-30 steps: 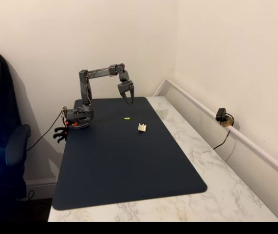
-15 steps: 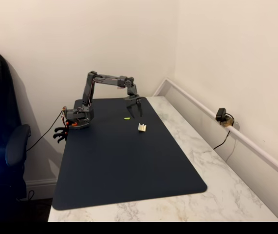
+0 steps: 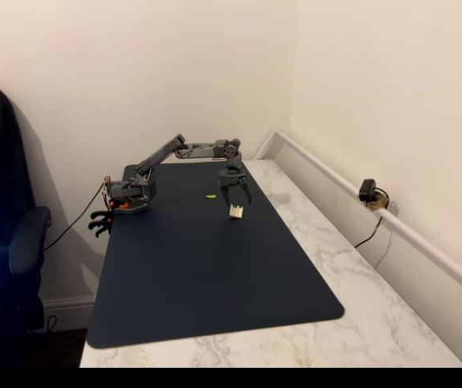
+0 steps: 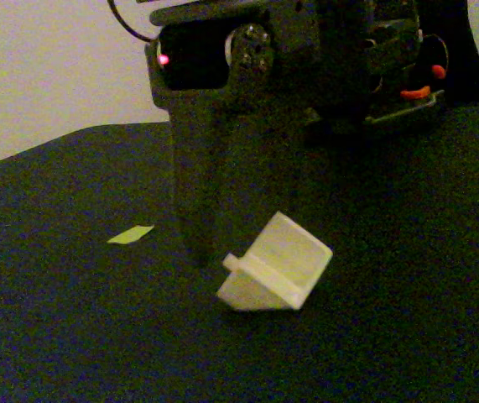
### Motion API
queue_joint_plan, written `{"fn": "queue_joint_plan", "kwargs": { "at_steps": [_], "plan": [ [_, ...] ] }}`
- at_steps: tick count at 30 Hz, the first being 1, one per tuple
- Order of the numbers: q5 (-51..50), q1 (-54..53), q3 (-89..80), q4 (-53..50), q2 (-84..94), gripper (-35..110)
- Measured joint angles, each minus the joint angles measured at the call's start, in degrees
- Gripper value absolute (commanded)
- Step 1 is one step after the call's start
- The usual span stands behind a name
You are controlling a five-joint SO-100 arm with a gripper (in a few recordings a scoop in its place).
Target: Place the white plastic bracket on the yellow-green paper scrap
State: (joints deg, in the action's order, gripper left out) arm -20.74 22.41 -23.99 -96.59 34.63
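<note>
On the dark blue mat: tiny yellow-green paper scrap lies flat at left, well apart from blocky white plastic bracket; dark grey gripper poised just above bracket, jaws spread, grasping nothing.

Your white plastic bracket sits tilted on the dark mat; yellow-green paper scrap lies left, apart.
</note>
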Motion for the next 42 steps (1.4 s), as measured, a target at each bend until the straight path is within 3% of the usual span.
{"fn": "queue_joint_plan", "kwargs": {
  "at_steps": [17,23,29,42],
  "plan": [
    [-2.0,1.1,3.5,-1.0,-3.2,38],
    [-2.0,1.2,-9.1,0.2,7.9,36],
    [-3.0,1.3,-36.8,13.3,24.0,38],
    [-4.0,3.0,-40.3,19.3,22.8,39]
  ]
}}
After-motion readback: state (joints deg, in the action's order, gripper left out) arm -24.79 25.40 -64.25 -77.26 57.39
